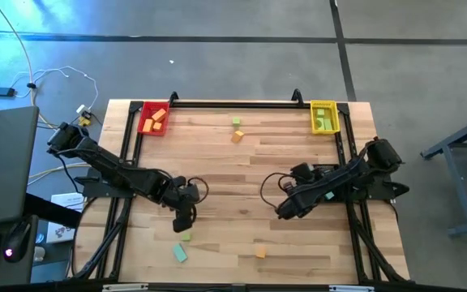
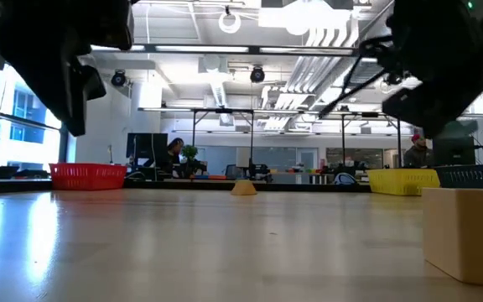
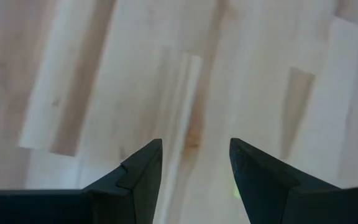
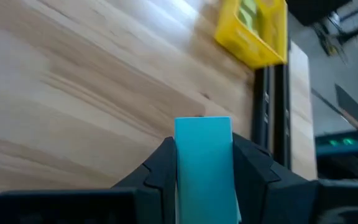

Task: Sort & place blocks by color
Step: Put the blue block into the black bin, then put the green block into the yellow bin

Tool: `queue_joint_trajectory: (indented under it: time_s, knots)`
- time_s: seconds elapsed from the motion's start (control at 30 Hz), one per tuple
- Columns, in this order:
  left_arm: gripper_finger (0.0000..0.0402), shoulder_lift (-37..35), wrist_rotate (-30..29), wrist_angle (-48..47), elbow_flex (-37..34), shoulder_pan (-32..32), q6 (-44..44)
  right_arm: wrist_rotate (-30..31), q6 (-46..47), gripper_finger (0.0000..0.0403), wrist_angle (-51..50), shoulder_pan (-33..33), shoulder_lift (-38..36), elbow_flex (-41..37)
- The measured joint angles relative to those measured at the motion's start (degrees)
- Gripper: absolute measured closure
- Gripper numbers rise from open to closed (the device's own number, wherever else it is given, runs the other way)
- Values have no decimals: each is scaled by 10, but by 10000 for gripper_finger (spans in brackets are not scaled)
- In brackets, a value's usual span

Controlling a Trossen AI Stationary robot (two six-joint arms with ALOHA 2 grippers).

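Already the right gripper (image 4: pixel 204 168) clamps a teal block (image 4: pixel 204 158), well short of the yellow tray (image 1: pixel 323 117). That tray holds green blocks; the left gripper (image 3: pixel 194 171), spread empty, hovers beside several loose blocks (image 1: pixel 184 236), still unsorted.

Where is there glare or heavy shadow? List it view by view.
Low view: window light sheens the table at left; the arms are backlit silhouettes. Right wrist view: glare streaks the wood beyond the teal block held by the right gripper. High view: even light on the table. Left wrist view: no hard glare.
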Motion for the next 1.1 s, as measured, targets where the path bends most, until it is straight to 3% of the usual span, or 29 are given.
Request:
queue_joint_trajectory:
  time_s: [0.37,0.77,1.1]
  knots:
    - [227,0,1,16,0,-63,-18,-83,97,308,29,35,-54,-92]
    - [227,0,32,54,0,-113,-73,-97,162,306,154,64,-155,-211]
    - [227,0,29,74,0,-159,-132,-83,162,186,163,64,-163,-223]
